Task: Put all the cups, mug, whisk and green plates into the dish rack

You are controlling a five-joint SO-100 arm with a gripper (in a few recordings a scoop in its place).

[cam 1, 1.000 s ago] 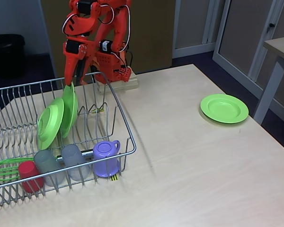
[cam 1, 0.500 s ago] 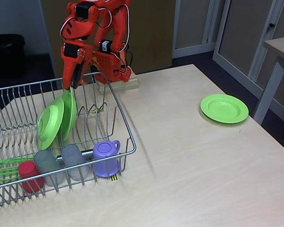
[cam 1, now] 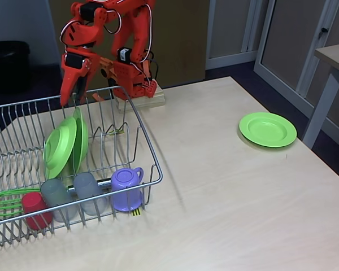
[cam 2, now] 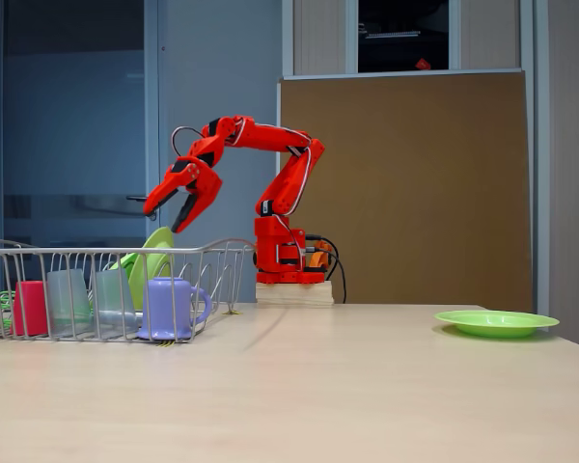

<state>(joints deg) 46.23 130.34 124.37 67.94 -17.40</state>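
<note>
A: Gripper (cam 2: 179, 205) is noted above the dish rack (cam 1: 150, 152), upper left of the frame, jaws parted and nothing held. Two green plates (cam 1: 60, 145) are seen standing on edge among the prongs, leaning together, apart from the fingers.

B: Third green plate (cam 1: 268, 129) is recorded flat on the table (cam 1: 226, 203), right of centre, well apart from the rack. Red cup (cam 1: 35, 210), two grey cups (cam 1: 58, 197), purple mug (cam 1: 126, 188) and green whisk (cam 1: 3, 202) are logged inside the rack, lower left.

A: Risks judged: the flat plate offers only a shallow rim, so a pinch is likely to slip or push it toward the table edge.

B: Also, on insertion, the leaning plates could be knocked over if the rack wire or their rims are clipped.
</note>
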